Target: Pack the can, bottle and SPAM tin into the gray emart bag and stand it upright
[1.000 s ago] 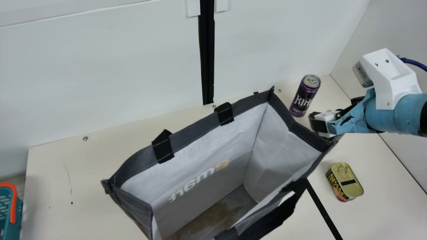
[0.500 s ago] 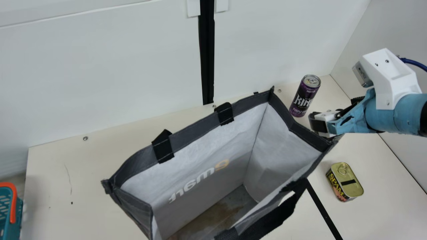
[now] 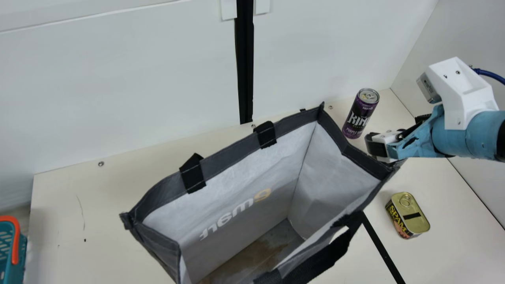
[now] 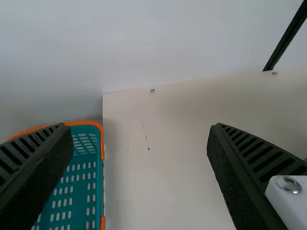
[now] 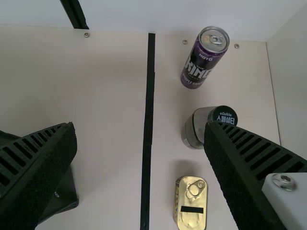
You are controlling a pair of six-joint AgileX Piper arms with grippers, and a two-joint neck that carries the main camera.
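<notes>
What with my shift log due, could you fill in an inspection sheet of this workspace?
Surface: cream table, black strip along it, thin scratch-like line at left
Job's things: gray emart bag upright and open; can, bottle and SPAM tin outside it
Clutter: teal basket at the left
Grippers: left gripper open; right gripper open, by the bag's rim
Cables: blue cable at the right arm
Surroundings: white walls
</notes>
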